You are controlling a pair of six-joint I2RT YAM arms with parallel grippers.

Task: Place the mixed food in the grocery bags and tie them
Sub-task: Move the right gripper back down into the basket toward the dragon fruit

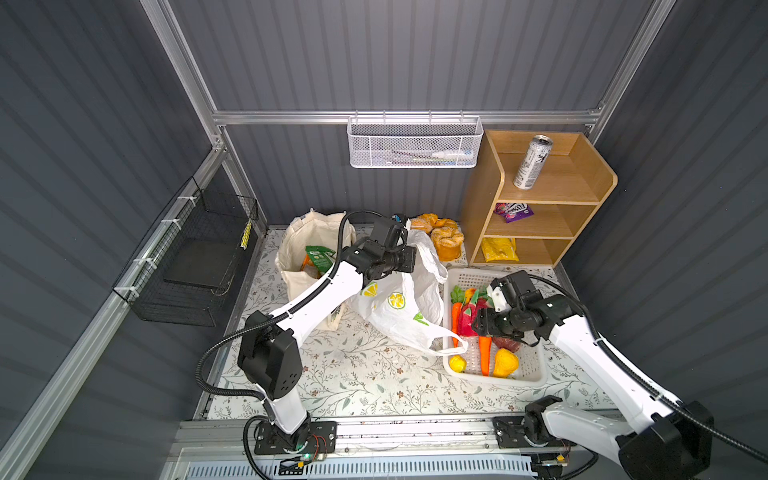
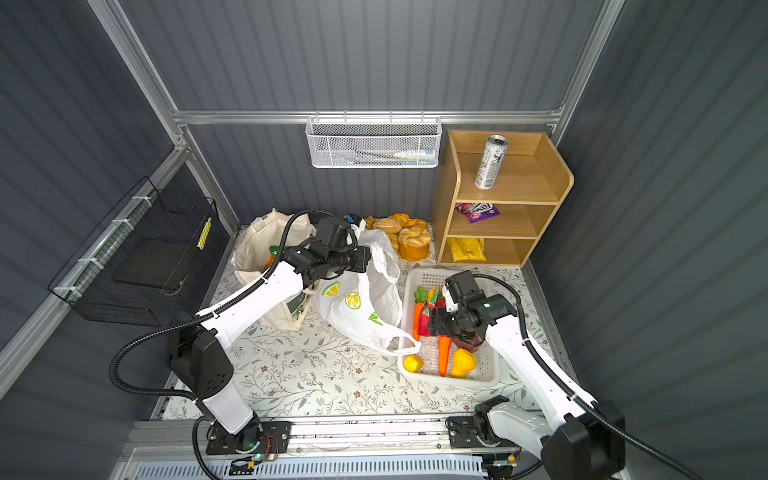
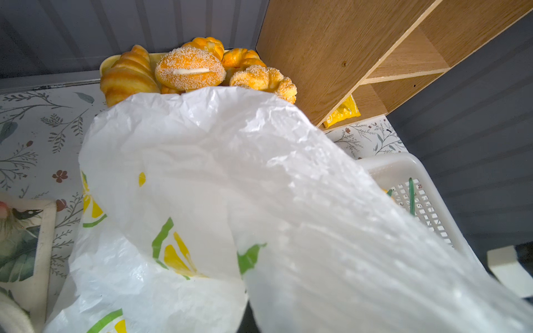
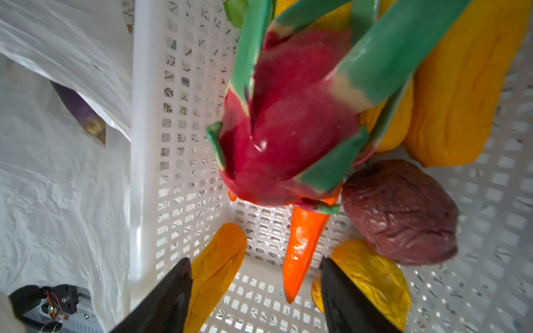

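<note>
Flimsy, slippery thin white lemon-print plastic bag [image 1: 395, 307] mid-frame, best gripped at bunched rim where left gripper [image 1: 412, 259] is clamped; right gripper [image 4: 253, 302] fingers apart.

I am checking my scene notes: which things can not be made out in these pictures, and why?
- Fingertips of the left gripper: covered by the plastic bag, left wrist view.
- Plastic bag's contents: its film hides all but a purple patch, right wrist view.
- Tote contents: partly under the left arm, both top views.
- Can lettering: too small, both top views.
</note>
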